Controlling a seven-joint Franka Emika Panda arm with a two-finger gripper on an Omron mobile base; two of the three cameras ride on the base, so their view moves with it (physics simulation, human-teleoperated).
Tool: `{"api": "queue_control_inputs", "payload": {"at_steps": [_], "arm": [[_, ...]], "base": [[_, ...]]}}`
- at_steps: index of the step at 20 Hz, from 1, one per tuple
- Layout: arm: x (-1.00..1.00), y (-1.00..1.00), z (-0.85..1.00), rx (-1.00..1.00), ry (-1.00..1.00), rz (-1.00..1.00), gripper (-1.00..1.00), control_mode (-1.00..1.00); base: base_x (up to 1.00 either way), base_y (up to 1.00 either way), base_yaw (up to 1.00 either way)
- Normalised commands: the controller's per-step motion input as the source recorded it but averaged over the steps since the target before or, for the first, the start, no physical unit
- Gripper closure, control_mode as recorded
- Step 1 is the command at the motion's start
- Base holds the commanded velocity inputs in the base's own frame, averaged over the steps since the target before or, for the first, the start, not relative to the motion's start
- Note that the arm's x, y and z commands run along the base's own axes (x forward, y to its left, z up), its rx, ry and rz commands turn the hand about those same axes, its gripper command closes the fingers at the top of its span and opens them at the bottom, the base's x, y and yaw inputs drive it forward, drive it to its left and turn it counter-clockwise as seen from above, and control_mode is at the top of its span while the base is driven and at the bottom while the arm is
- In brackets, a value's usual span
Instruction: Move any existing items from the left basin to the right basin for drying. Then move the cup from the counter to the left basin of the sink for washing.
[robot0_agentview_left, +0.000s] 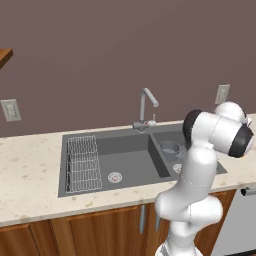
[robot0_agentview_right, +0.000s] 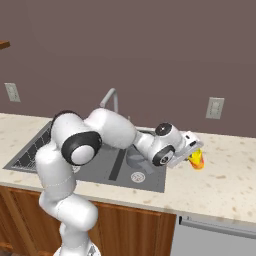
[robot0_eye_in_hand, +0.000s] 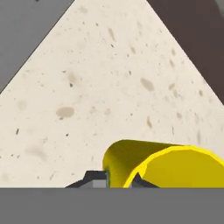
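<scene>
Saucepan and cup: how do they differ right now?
The saucepan is grey and sits upright in the right basin; the cup is yellow with an orange-red band, tilted at the gripper over the counter. Both are small open round vessels.

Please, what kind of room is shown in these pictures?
Most likely a kitchen, rendered in simulation: a double-basin sink with a curved steel faucet, set in a speckled stone counter over wooden cabinets.
</scene>
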Motion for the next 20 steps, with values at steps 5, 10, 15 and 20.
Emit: {"api": "queue_control_inputs", "payload": {"at_steps": [5, 10, 15, 20], "arm": [[-0.98, 0.60, 0.70, 0.06, -0.06, 0.08, 1.00, -1.00], [-0.76, 0.98, 0.84, 0.00, 0.01, 0.09, 1.00, -1.00], [-0.59, 1.00, 0.98, 0.00, 0.15, 0.08, 1.00, -1.00], [-0.63, 1.00, 0.89, 0.02, 0.23, 0.09, 1.00, -1.00]], "base": [[0.00, 0.00, 0.00], [0.00, 0.00, 0.00], [0.00, 0.00, 0.00], [0.00, 0.00, 0.00]]}}
